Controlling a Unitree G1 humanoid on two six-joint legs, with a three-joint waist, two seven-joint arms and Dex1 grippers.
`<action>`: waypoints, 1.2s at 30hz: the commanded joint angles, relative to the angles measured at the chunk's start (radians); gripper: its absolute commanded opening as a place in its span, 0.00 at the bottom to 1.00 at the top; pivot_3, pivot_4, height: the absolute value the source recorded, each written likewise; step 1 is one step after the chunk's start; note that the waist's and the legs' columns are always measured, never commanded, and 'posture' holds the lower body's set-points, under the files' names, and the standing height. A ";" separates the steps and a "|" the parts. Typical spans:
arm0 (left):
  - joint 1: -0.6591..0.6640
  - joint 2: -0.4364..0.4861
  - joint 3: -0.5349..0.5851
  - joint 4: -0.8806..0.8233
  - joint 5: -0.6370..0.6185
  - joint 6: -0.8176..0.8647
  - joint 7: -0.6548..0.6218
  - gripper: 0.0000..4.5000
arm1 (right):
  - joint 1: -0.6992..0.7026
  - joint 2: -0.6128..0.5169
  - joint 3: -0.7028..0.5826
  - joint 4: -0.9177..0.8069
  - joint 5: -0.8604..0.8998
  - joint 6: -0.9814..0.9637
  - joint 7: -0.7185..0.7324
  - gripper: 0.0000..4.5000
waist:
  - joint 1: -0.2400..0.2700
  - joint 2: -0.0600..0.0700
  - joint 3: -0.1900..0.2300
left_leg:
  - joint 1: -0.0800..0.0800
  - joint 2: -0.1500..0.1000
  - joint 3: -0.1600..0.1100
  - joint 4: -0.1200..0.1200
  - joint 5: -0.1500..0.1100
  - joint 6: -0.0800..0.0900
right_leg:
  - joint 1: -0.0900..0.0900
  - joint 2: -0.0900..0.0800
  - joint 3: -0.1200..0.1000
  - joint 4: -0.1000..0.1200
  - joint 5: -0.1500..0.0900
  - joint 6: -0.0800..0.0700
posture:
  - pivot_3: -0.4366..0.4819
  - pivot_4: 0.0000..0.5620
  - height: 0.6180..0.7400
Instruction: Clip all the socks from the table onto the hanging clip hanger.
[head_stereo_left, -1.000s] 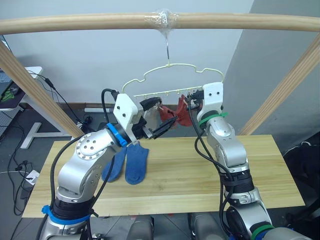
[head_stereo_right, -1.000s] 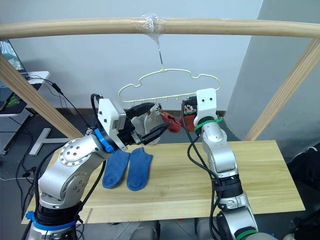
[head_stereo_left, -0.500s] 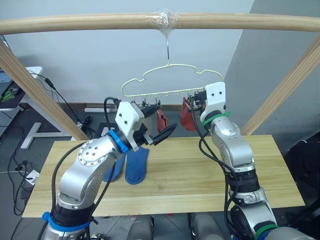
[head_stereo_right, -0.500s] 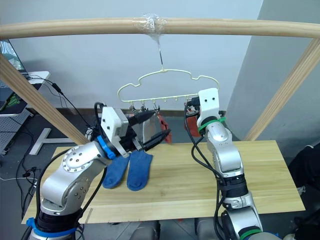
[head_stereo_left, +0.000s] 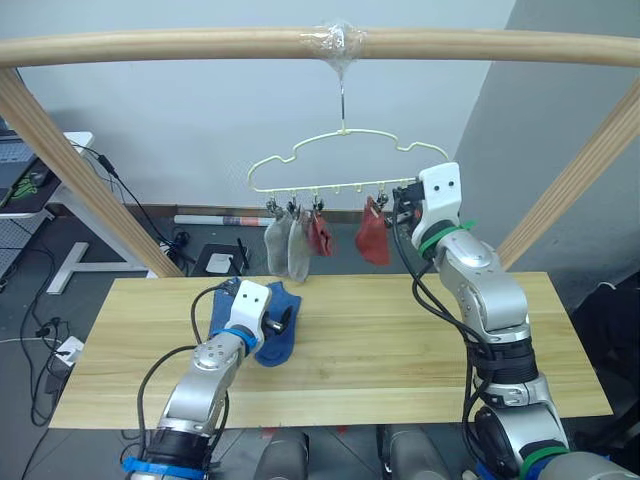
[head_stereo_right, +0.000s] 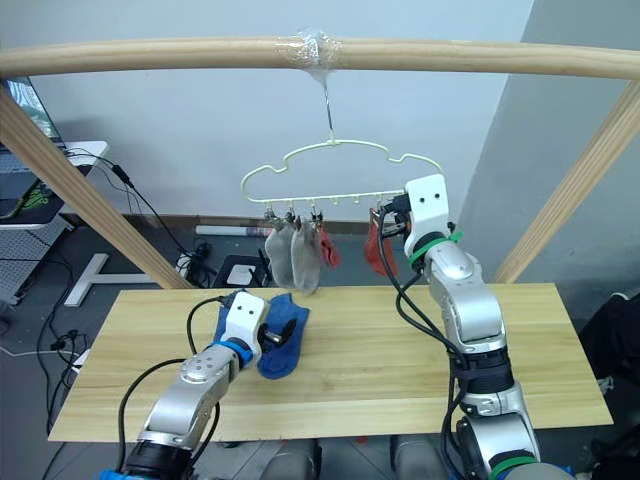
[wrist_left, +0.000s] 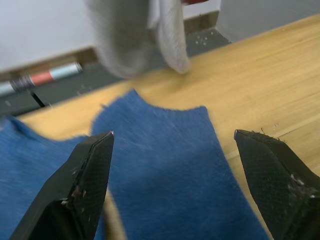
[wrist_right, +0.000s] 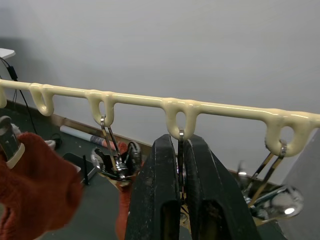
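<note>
**Four socks hung, two blue ones left on the table**

While your left gripper (wrist_left: 172, 185) sits low over the table (head_stereo_left: 420, 350), its fingers (wrist_left: 80, 185) are spread wide, straddling the near blue sock (wrist_left: 165, 160) without pinching it. You've got both blue socks (head_stereo_left: 275, 325) lying side by side on the left part of the table, touching each other. Above them, hanging from the pale yellow clip hanger (head_stereo_left: 340, 165), you see two light grey socks (head_stereo_left: 287, 245) clipped next to each other, then a rust-red sock (head_stereo_left: 320, 235), then a gap, then a second rust-red sock (head_stereo_left: 372, 238). Your right gripper (wrist_right: 180, 170) is raised at the hanger's right end, just beside that second red sock, fingers pressed together on a metal clip (wrist_right: 180, 150) hanging from a loop of the hanger bar. The hanger hooks over the wooden pole (head_stereo_left: 200, 45) overhead.
</note>
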 joint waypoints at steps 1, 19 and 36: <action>-0.038 -0.029 0.005 0.083 0.017 -0.028 0.010 0.88 | -0.006 -0.004 -0.011 -0.029 0.008 0.006 -0.003 0.00 | 0.000 0.000 0.000 | 0.000 0.000 0.000 0.000 0.000 0.000 | 0.000 0.000 0.000 0.000 0.000 0.000 | 0.55 0.34 1.00; -0.060 -0.076 0.024 0.239 0.041 0.049 0.015 0.65 | 0.008 -0.006 -0.019 -0.054 0.003 0.036 -0.026 0.00 | -0.004 0.001 -0.001 | 0.003 0.000 0.000 0.000 0.000 0.000 | 0.002 0.000 0.000 0.000 0.000 0.000 | 0.51 0.35 1.00; -0.026 -0.041 -0.054 0.106 0.055 -0.049 -0.147 0.41 | -0.057 -0.067 -0.088 -0.010 0.091 0.142 0.036 0.00 | -0.002 0.001 0.000 | 0.015 0.000 0.001 -0.001 0.000 0.000 | 0.015 0.000 0.001 -0.002 -0.003 0.005 | 0.52 0.36 1.00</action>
